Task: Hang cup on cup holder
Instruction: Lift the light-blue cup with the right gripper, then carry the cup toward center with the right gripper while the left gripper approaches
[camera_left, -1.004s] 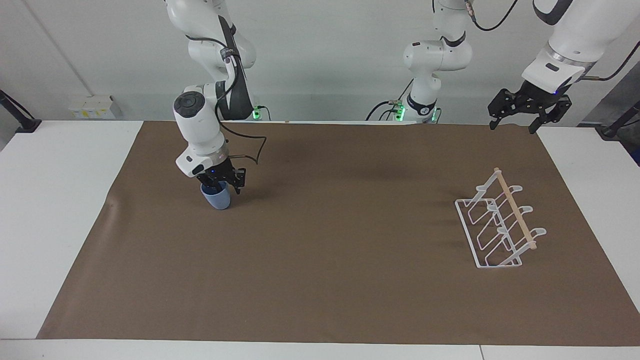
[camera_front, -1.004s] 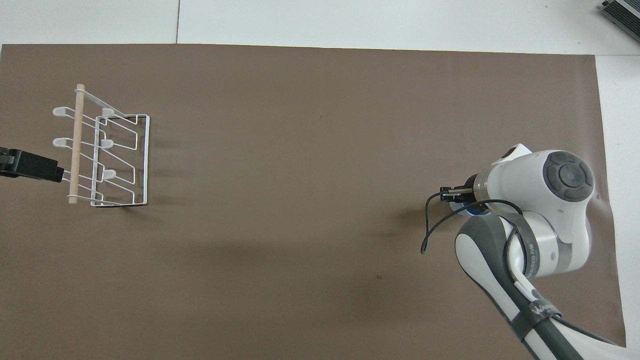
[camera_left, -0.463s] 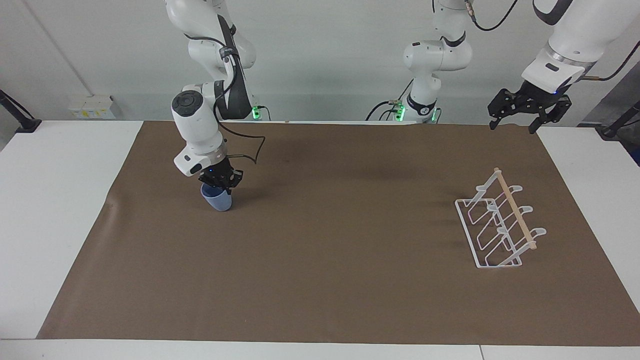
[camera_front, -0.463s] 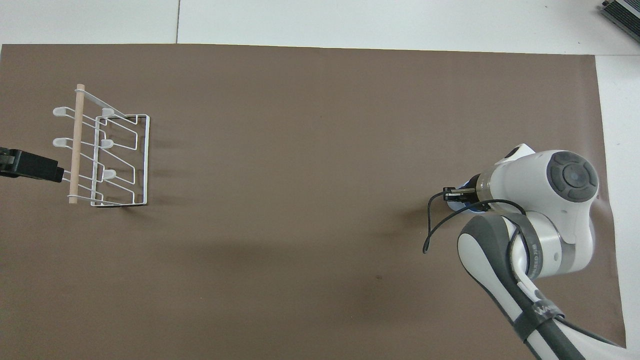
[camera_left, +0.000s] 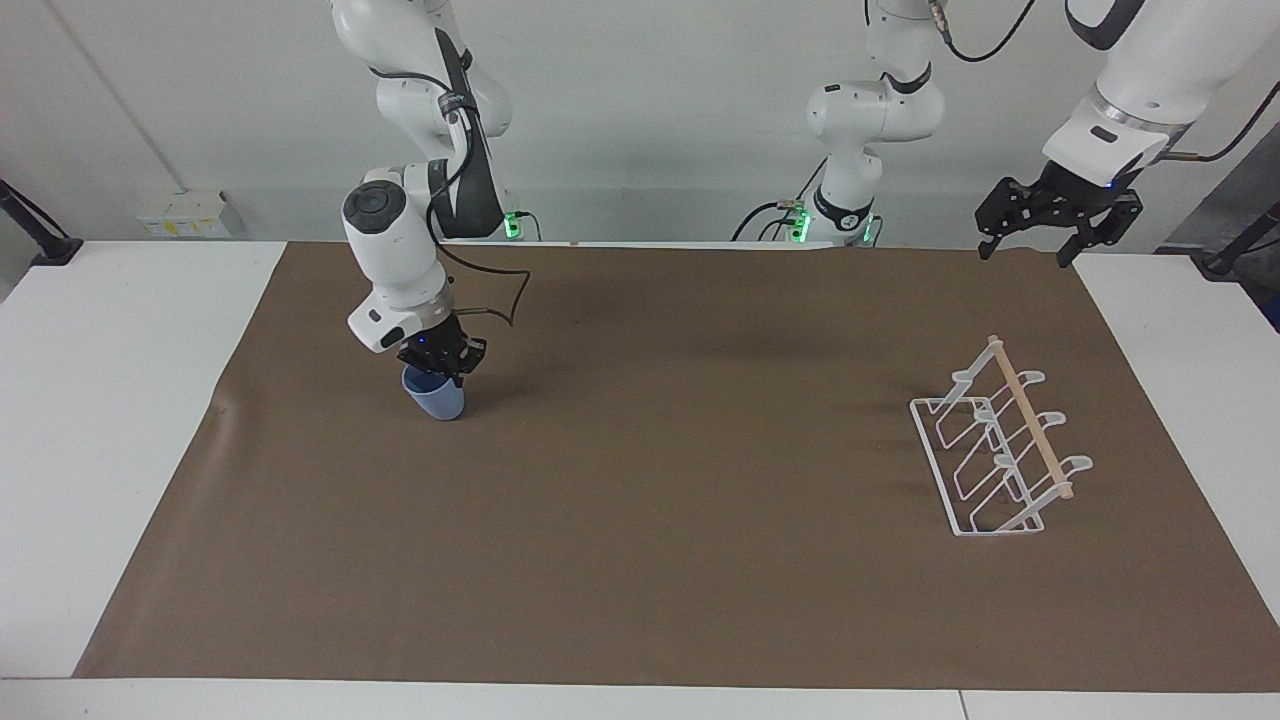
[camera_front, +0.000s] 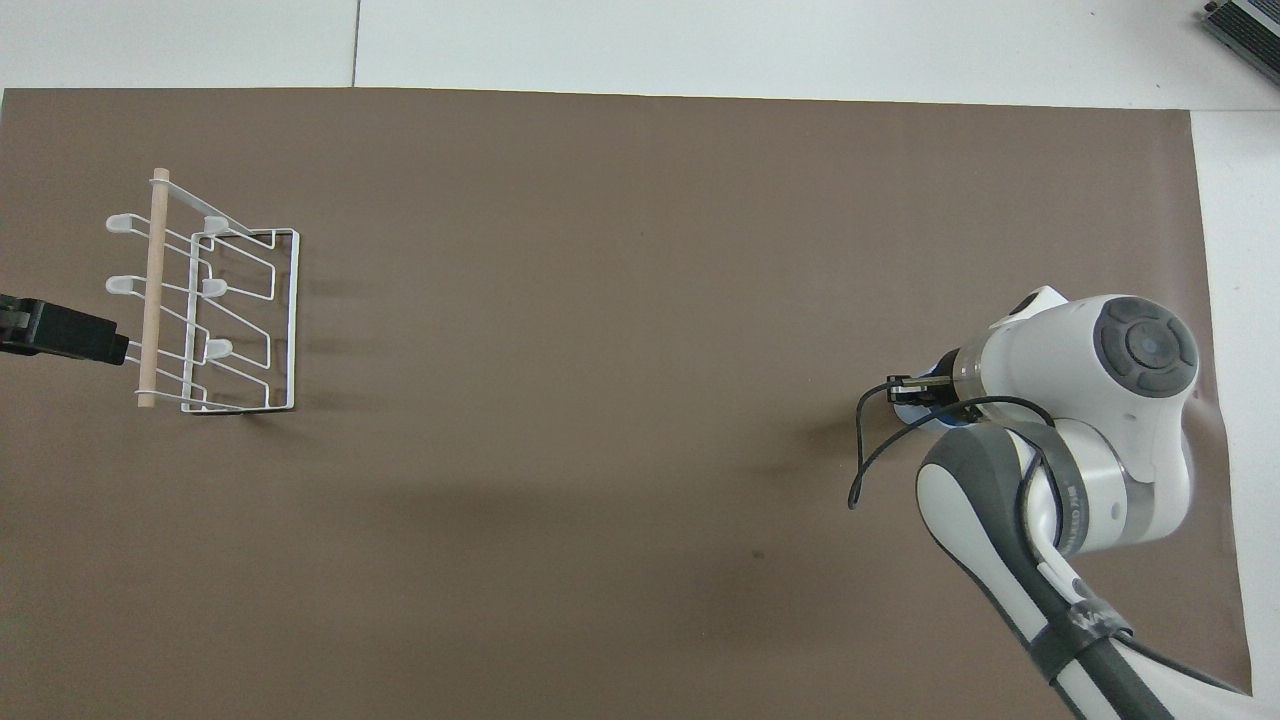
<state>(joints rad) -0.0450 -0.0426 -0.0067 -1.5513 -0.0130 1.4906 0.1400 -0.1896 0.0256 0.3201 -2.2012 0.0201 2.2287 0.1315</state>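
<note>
cup on the mat at the right arm's end, cup holder at the left arm's end (well apart), both on the table

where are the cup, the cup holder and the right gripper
cup (camera_left: 436, 401), facing view, on its light-blue side wall below the rim.
cup holder (camera_left: 1030, 420), facing view, on the wooden rod across its top.
right gripper (camera_left: 443, 366), facing view, between its fingers, shut on the cup's rim.

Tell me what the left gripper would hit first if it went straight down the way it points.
Most likely the cup holder. The left gripper hangs open, pointing down, raised near the robots' end; the cup holder looks to be on that line, though depth is uncertain.
</note>
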